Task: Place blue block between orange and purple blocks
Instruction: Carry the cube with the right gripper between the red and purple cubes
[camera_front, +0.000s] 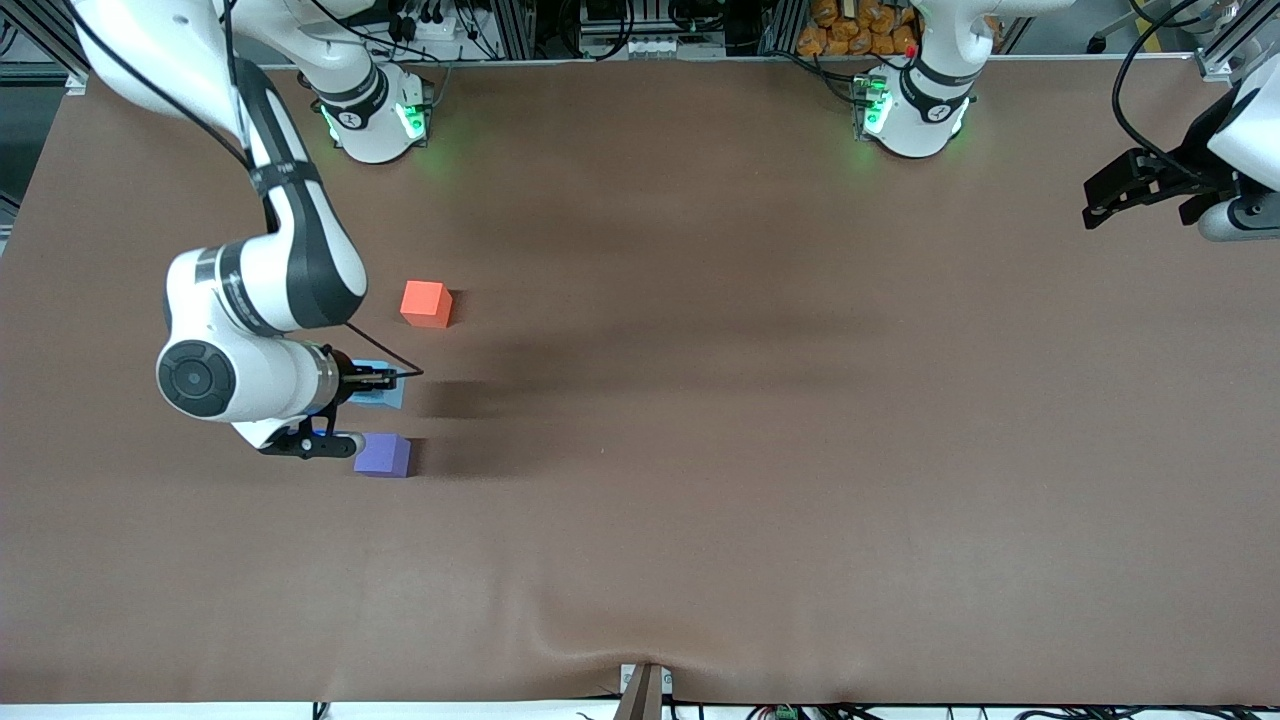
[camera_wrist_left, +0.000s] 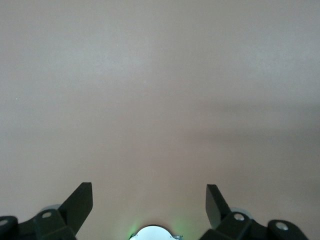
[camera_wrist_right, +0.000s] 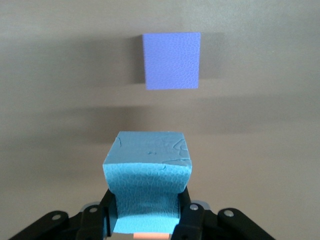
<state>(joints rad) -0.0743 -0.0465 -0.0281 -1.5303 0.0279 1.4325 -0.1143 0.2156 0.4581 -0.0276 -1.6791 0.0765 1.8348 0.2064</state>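
Observation:
The blue block (camera_front: 386, 393) is pinched in my right gripper (camera_front: 372, 381), well above the table between the orange block (camera_front: 425, 303) and the purple block (camera_front: 384, 455). In the right wrist view the gripper (camera_wrist_right: 146, 212) is shut on the blue block (camera_wrist_right: 148, 167), whose sides are squeezed in. The purple block (camera_wrist_right: 171, 60) lies on the table ahead of it, and a sliver of the orange block (camera_wrist_right: 152, 236) shows under the jaws. My left gripper (camera_front: 1098, 208) waits open and empty at the left arm's end of the table; its wrist view (camera_wrist_left: 149, 200) shows bare cloth and part of a white robot base.
The brown table cover (camera_front: 760, 420) has a raised wrinkle (camera_front: 640, 655) at its edge nearest the front camera. The right arm's elbow (camera_front: 230, 350) hangs over the table beside the blocks.

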